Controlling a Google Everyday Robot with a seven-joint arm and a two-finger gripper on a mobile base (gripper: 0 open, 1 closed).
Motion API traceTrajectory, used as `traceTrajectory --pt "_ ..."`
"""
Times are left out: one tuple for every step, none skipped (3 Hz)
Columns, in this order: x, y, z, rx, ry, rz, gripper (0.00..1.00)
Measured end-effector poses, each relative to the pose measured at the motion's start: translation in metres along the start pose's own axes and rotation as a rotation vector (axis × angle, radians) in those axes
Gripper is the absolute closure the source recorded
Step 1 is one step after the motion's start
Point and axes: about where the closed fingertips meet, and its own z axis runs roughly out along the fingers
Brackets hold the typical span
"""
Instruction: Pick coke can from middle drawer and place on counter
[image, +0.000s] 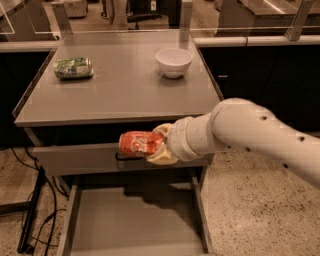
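Observation:
The coke can (140, 144) is red-orange and lies sideways in my gripper (159, 146), which is shut on it. The can hangs in the air in front of the grey drawer front with the black handle (75, 159), just below the counter's front edge. The middle drawer (130, 225) is pulled open below, its flat grey floor bare under the can. The counter (125, 90) spreads above and behind the can. My white arm comes in from the right.
A green can (73, 68) lies on its side at the counter's back left. A white bowl (173, 62) stands at the back right. Black cables (30, 210) trail on the floor to the left of the cabinet.

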Motion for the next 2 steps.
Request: traceTrajectory --pt "-0.0453 -0.0399 -0.0373 0.068 0.004 -0.061 1.00" --pt "-0.0463 -0.0404 -0.0368 0.067 0.004 -0.063 1.00"
